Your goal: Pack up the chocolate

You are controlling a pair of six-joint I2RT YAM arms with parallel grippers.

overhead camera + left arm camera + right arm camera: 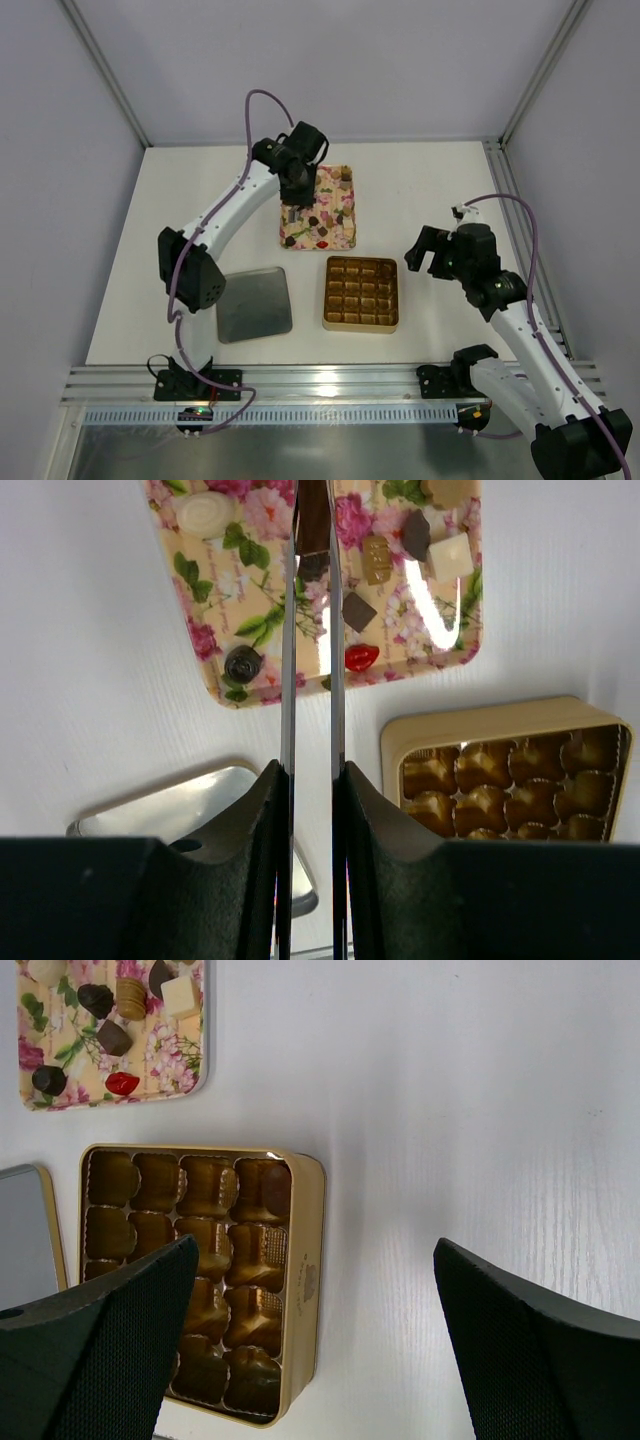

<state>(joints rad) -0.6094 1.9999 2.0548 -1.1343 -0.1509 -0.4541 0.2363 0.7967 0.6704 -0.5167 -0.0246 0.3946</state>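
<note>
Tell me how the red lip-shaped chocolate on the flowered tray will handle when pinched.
The red chocolate looks glossy, so it may slip when pinched. Small and low, probably light, unlikely to roll. Pushed, it likely slides on the shiny tray.

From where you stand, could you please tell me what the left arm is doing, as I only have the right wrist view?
Observer: The left claw is over the floral tray, its fingers pinching a brown chocolate.
Operator: Thank you. Part of the gold box is hidden from me; is anything packed in it?
Observer: Yes, a dark brown chocolate is in the far right corner cell; every other cell looks empty.
Operator: I see only one corner of the tray; is there more on it?
Observer: Yes, dark and pale chocolates are scattered right up to its far edge.
</note>
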